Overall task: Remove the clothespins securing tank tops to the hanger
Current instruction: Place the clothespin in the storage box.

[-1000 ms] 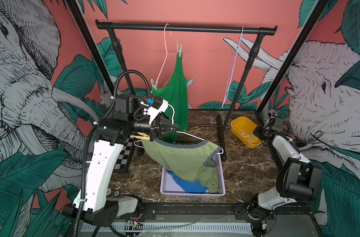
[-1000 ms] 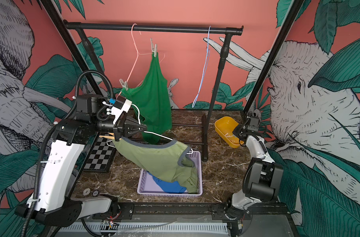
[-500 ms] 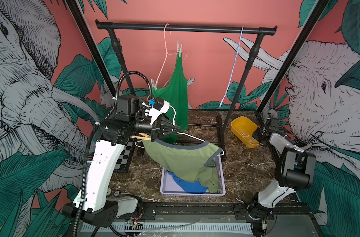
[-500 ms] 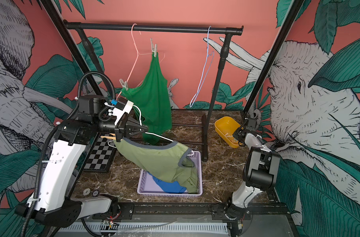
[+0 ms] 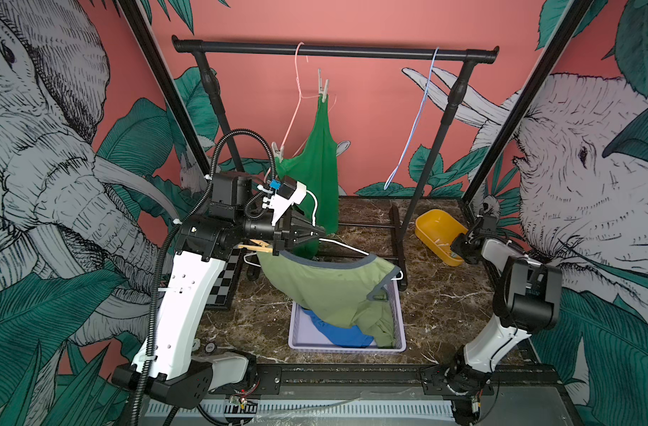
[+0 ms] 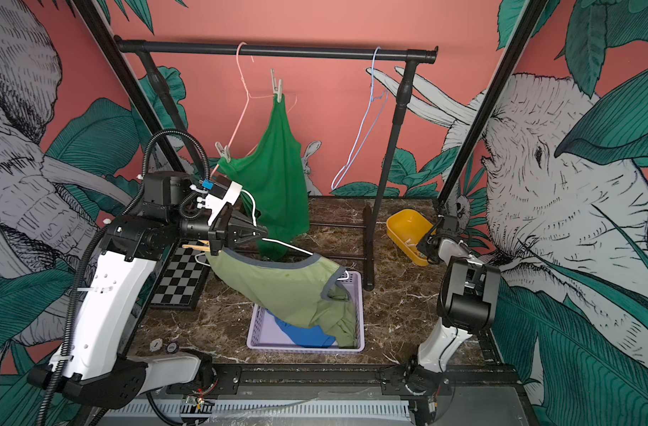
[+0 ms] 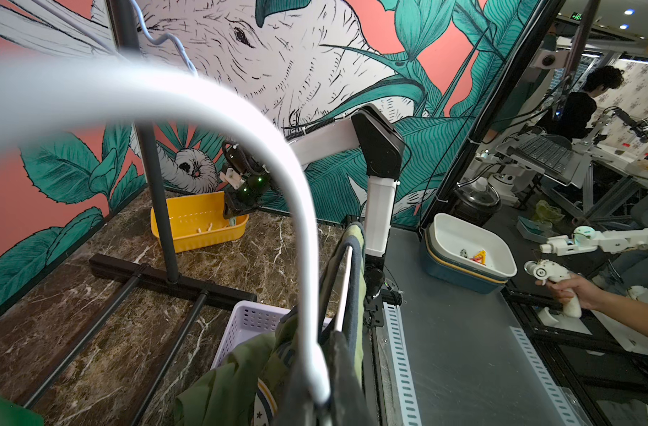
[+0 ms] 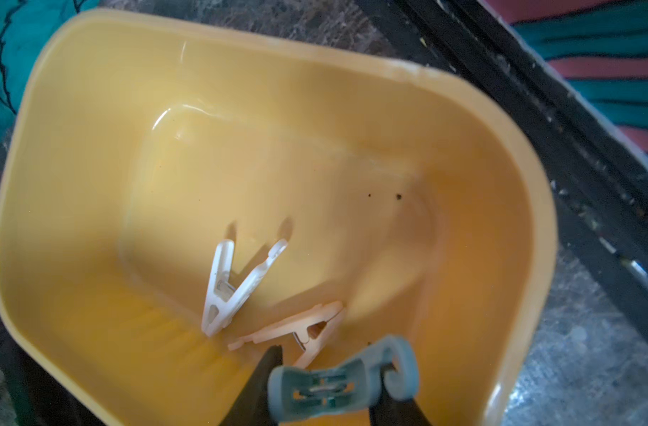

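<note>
Holding white hanger (image 5: 346, 246) – left gripper (image 5: 320, 234) pressed shut on it, olive top (image 5: 330, 284) draped, tan pin (image 5: 254, 246) at hanger end. Right gripper (image 8: 331, 357) over yellow bin (image 8: 75, 184), mint pin (image 8: 337, 387) between fingers (image 8: 256, 391) – cannot tell if pinched or loose. White pin (image 8: 226, 291), peach pin (image 8: 296, 332) lie in bin.

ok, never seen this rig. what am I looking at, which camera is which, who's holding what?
Two robot arms. Both top views look down from the front; each wrist view rides on an arm. The left tool is shut on a white hanger carrying an olive tank top draping into a lavender basket with a blue top inside. The right tool hangs over a yellow bin holding two clothespins; a grey-blue clothespin sits between its fingers, gripped or released I cannot tell. A green top hangs pinned behind.
</note>
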Tool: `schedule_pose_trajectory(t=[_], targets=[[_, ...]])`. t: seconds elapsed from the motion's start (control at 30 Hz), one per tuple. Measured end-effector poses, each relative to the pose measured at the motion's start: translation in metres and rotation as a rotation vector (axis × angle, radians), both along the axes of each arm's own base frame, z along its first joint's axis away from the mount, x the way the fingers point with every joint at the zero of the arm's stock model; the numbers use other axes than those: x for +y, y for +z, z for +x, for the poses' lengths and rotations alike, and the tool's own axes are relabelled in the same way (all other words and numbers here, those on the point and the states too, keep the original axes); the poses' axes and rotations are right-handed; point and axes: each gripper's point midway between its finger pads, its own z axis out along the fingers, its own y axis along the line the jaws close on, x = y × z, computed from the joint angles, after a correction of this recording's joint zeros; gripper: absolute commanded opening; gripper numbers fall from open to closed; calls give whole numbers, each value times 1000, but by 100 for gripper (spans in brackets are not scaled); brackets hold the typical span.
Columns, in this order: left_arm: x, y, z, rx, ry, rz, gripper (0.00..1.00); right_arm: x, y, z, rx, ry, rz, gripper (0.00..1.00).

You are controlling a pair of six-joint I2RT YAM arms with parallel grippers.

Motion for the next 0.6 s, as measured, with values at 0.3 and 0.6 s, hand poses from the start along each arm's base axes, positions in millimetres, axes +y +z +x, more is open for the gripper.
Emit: schedule_pose_trajectory(t=[0.3, 0.6], targets=[[0, 2, 1, -10, 3, -3, 4, 2, 52, -4, -115, 2, -31, 47], [-4, 3, 7, 3, -4, -7, 5, 97, 184, -63, -461, 243, 13, 45]])
